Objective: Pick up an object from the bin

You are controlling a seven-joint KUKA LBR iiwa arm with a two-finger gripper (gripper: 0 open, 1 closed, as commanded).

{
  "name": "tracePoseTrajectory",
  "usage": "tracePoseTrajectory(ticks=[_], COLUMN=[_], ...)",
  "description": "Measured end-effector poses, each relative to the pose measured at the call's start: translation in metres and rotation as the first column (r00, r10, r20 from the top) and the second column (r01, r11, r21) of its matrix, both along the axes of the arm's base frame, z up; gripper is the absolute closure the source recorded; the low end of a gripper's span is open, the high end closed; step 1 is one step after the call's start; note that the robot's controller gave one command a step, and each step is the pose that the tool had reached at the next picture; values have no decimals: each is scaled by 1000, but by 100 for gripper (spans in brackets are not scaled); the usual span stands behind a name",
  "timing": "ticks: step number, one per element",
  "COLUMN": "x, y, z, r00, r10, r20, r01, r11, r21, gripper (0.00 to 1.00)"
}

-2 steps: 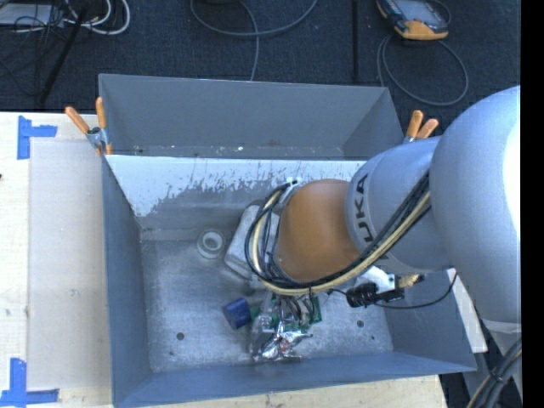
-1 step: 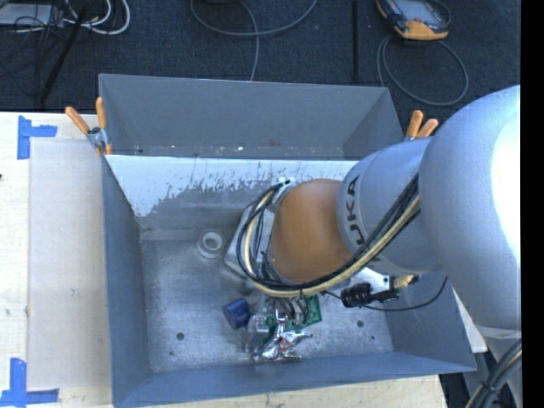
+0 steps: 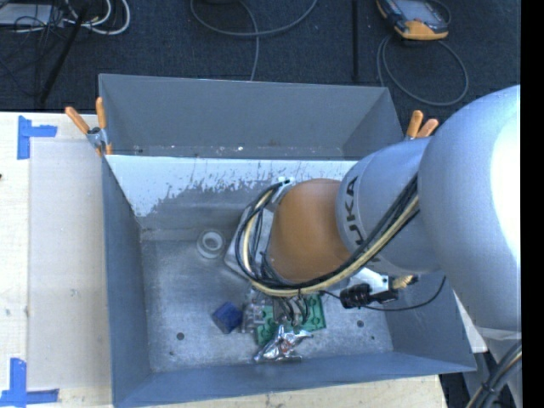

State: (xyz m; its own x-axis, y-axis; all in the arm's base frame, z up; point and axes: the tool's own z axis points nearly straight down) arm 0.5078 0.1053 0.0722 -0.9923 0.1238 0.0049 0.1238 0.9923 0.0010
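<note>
Foil (image 3: pixel 285 345), crumpled and silver, is seen just beside the gripper (image 3: pixel 268 315), against a green packet (image 3: pixel 312 313); probably light and crushable, best pinched at a raised fold. Gripper's opening cannot be told.

A robotics lab: robot arm (image 3: pixel 463 211), grey bin (image 3: pixel 246 117), floor cables (image 3: pixel 255 25).

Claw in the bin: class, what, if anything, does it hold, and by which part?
Cannot be told: the claw sits low over a green flat piece, beneath the orange cover.
</note>
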Motion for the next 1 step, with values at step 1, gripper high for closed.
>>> tracePoseTrajectory(ticks=[1], x=[51], y=[38], z=[161], r00=[999], r10=[37], r20=[14], r01=[-37], r11=[999], r21=[1], gripper=[100])
